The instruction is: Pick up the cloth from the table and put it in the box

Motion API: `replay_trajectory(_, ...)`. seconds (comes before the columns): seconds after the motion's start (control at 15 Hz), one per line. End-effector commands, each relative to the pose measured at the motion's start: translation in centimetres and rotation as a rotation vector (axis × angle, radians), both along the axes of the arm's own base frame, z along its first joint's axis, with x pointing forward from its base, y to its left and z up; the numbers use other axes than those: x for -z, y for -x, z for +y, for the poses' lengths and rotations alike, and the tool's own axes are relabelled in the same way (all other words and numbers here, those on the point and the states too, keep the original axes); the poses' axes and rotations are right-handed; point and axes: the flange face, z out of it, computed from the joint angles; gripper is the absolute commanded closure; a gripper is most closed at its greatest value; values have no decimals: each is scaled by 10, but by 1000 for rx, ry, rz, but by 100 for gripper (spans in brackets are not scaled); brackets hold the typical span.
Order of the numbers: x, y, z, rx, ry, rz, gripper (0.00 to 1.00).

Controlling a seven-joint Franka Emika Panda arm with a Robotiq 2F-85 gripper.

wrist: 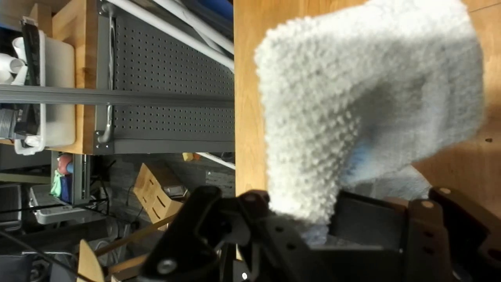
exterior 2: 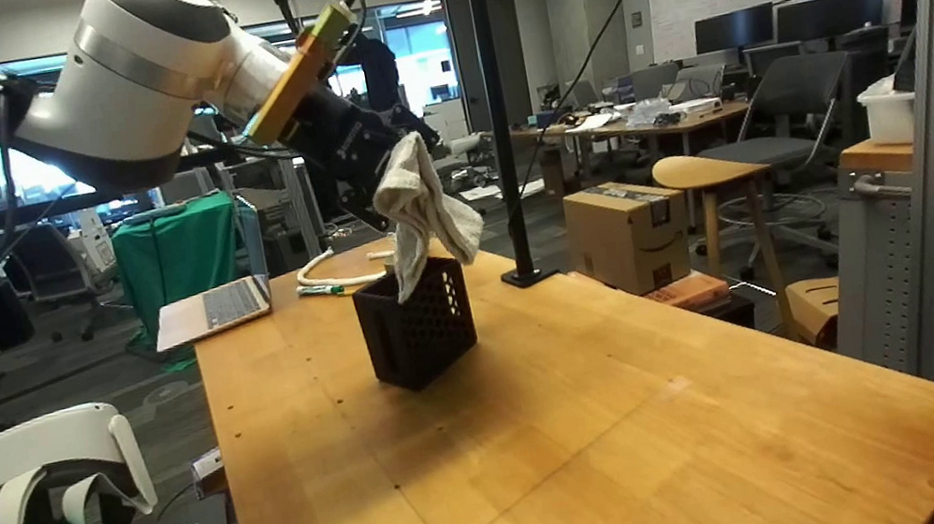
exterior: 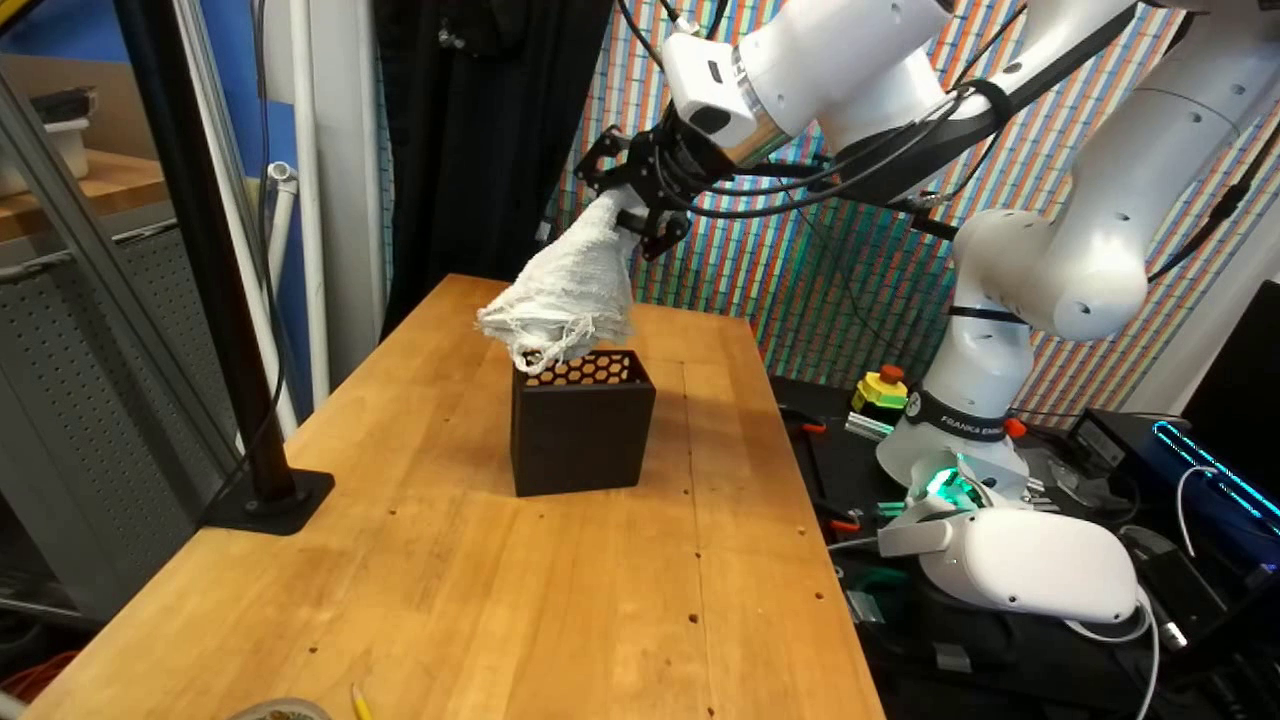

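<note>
With the gripper (exterior: 630, 204) pinching the cloth (exterior: 572, 282) at 12 o'clock of the box (exterior: 582, 437) in an exterior view, nudge toward 3 o'clock before lowering, so corners drop inside.

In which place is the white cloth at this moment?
In an exterior view, left of centre, the white cloth hangs from the fingers, its lower end at the open top of the black box; whether they touch is unclear.
</note>
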Motion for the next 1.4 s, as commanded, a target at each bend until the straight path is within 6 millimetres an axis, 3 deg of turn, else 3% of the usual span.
replay_trajectory(0.0,21,-5,12,-36,57,-5,97)
replay_trajectory(0.47,68,17,68,-215,211,39,96)
replay_trajectory(0.8,84,21,91,-267,261,73,96)
replay_trajectory(1.07,87,10,105,-281,242,108,96)
replay_trajectory(1.33,83,-20,110,-204,176,204,96)
